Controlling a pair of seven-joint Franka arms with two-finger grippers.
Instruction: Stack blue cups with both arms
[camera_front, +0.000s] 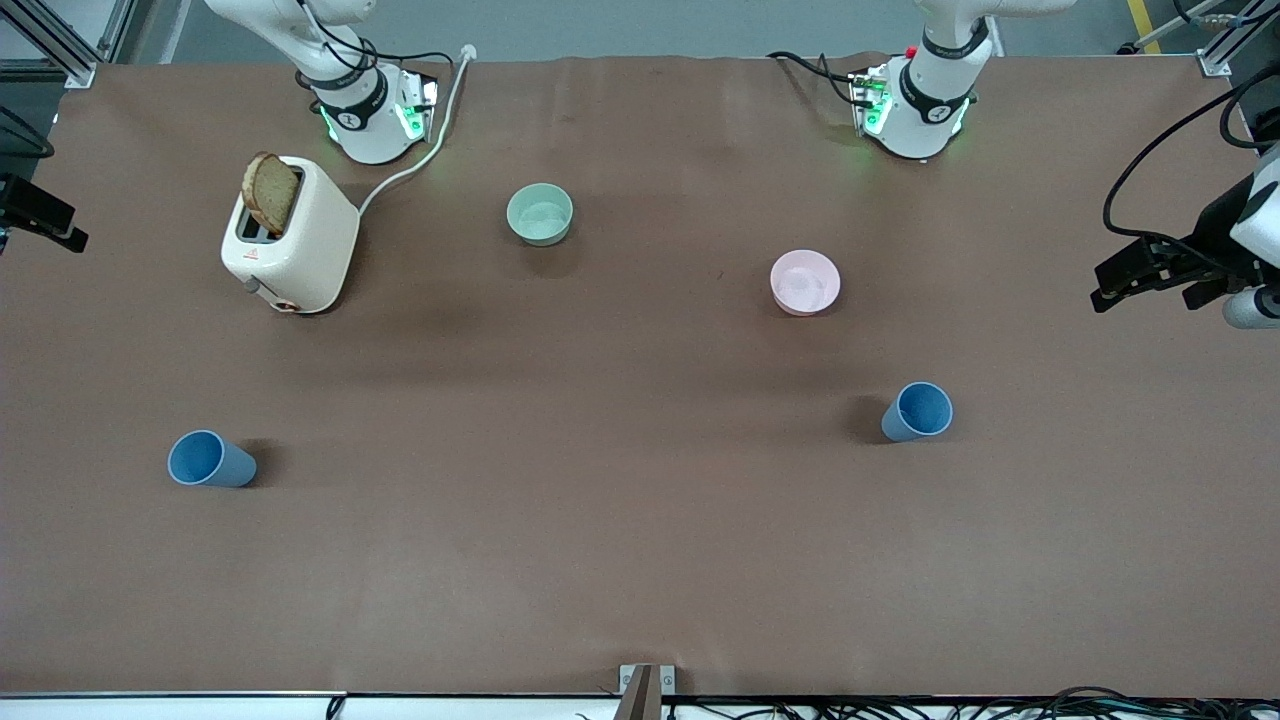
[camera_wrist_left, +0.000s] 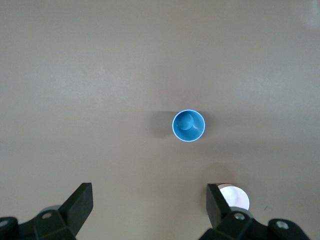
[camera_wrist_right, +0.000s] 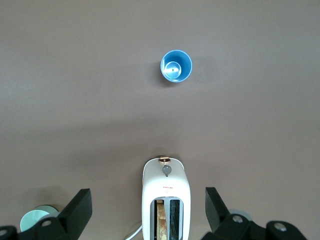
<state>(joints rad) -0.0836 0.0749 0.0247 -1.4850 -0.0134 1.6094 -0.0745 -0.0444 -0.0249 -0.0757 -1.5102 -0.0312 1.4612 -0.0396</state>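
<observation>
Two blue cups stand upright and far apart on the brown table. One blue cup (camera_front: 917, 411) is toward the left arm's end, nearer the front camera than the pink bowl. It shows in the left wrist view (camera_wrist_left: 188, 125). The other blue cup (camera_front: 210, 459) is toward the right arm's end and shows in the right wrist view (camera_wrist_right: 176, 66). My left gripper (camera_wrist_left: 150, 195) is open and empty, high over the table beside the pink bowl. My right gripper (camera_wrist_right: 149, 197) is open and empty, high over the toaster.
A white toaster (camera_front: 290, 240) with a bread slice stands near the right arm's base, its cord running toward the base. A mint-green bowl (camera_front: 540, 214) and a pink bowl (camera_front: 805, 282) sit between the bases and the cups. The table's front edge (camera_front: 640, 692) runs along the bottom.
</observation>
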